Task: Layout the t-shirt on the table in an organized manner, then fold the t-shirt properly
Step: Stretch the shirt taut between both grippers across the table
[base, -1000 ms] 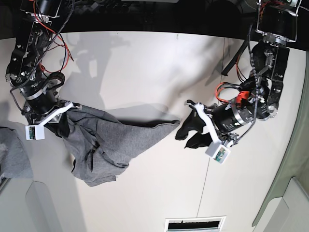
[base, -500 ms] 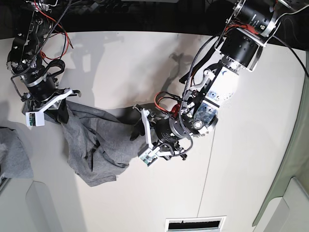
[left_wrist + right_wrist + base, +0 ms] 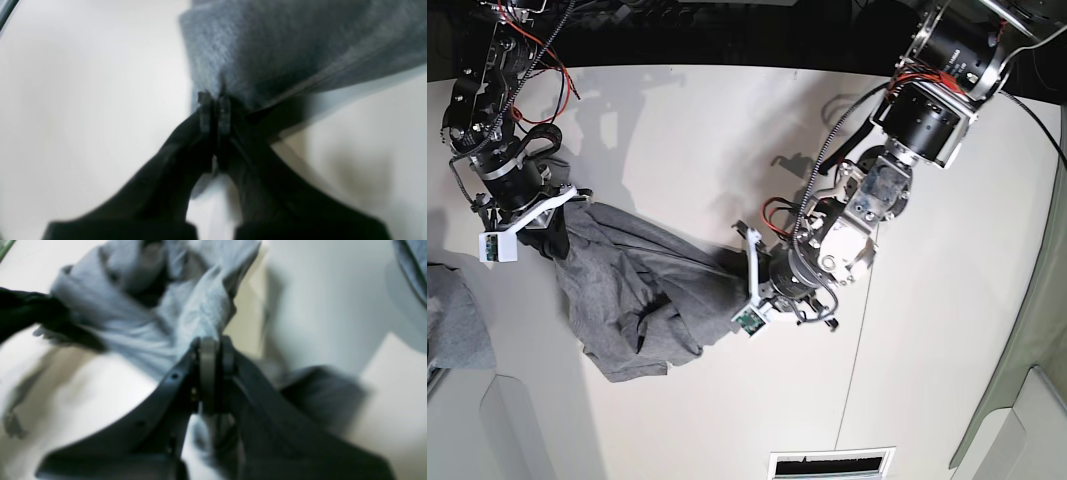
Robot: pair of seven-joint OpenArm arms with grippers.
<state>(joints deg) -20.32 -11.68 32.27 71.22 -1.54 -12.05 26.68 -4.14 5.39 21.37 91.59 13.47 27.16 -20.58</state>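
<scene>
I have the t-shirt [image 3: 642, 295] bunched in a wrinkled heap on the left half of the bench [image 3: 727, 130], one end raised at the right tool [image 3: 212, 350] and the opposite edge pinched by the left tool [image 3: 215, 106]; both tools are clenched on grey cloth, jaws pressed together with knit fabric between them. I judge this to be the spreading step, with layout hardly begun and no fold made. To do it well I would draw the two tools apart along the bench, evenly and low, so the cloth tensions between them and the wrinkles pull out rather than the heap dragging sideways; I would watch that each pinch carries one layer's edge, since a grab through several layers would keep the shirt doubled.

The base view alone shows the whole heap, both arms and how much bare bench lies around it; it cannot show the pinches. The left wrist view shows a seam or hem running off beside the jaws; the right wrist view shows deep folds beyond its tool. Both wrist views are blurred.
</scene>
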